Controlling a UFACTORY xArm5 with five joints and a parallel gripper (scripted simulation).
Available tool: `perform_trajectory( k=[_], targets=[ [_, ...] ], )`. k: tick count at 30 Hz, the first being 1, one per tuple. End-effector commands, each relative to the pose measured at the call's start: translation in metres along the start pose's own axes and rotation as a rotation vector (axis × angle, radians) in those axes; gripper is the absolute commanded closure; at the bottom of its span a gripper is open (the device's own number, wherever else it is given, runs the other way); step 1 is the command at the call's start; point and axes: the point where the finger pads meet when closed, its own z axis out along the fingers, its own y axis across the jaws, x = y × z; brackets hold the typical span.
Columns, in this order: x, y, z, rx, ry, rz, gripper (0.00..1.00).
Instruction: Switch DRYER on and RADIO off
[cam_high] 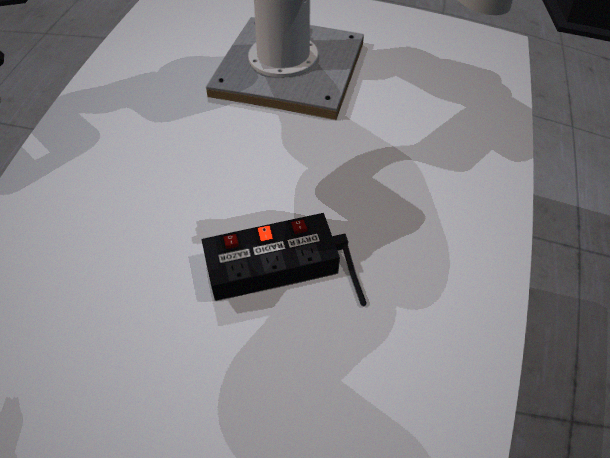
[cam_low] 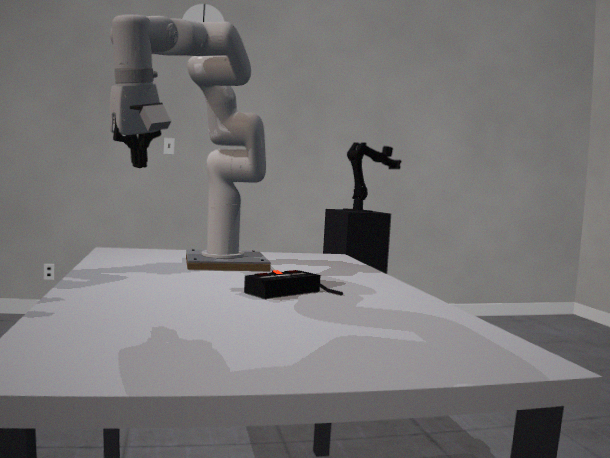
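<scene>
A black power strip (cam_high: 270, 261) lies flat on the white table, right way up; it also shows in the exterior view (cam_low: 282, 283). It has three rocker switches. The RAZOR switch (cam_high: 230, 240) is dark red. The RADIO switch (cam_high: 265, 233) glows bright orange. The DRYER switch (cam_high: 299, 226) is dark red. A short black cord (cam_high: 353, 270) sticks out of the strip's right end. My gripper (cam_low: 138, 161) is shut on nothing, high above the table's far left, far from the strip. It is out of the top view.
The arm's base plate (cam_high: 287, 70) stands at the back of the table, behind the strip. A small black arm on a black pedestal (cam_low: 357, 237) stands beyond the table at the right.
</scene>
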Motion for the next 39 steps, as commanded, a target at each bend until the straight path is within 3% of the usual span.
perform_trajectory(
  k=[1,15,21,25,28,30,33,36,38,39],
  targets=[
    [0.000,0.000,-0.002,-0.004,0.002,0.000,1.00],
    [0.001,-0.001,-0.001,-0.005,0.002,0.000,1.00],
    [0.020,-0.016,0.010,-0.027,0.005,0.000,1.00],
    [0.062,-0.063,0.042,-0.081,0.021,-0.003,1.00],
    [0.074,-0.080,0.053,-0.097,0.029,-0.004,1.00],
    [0.093,-0.118,0.079,-0.129,0.050,-0.006,1.00],
    [0.100,-0.138,0.093,-0.144,0.062,-0.008,1.00],
    [0.108,-0.179,0.122,-0.169,0.089,-0.011,1.00],
    [0.108,-0.179,0.122,-0.169,0.089,-0.011,1.00],
    [0.110,-0.197,0.136,-0.179,0.103,-0.013,1.00]
  ],
)
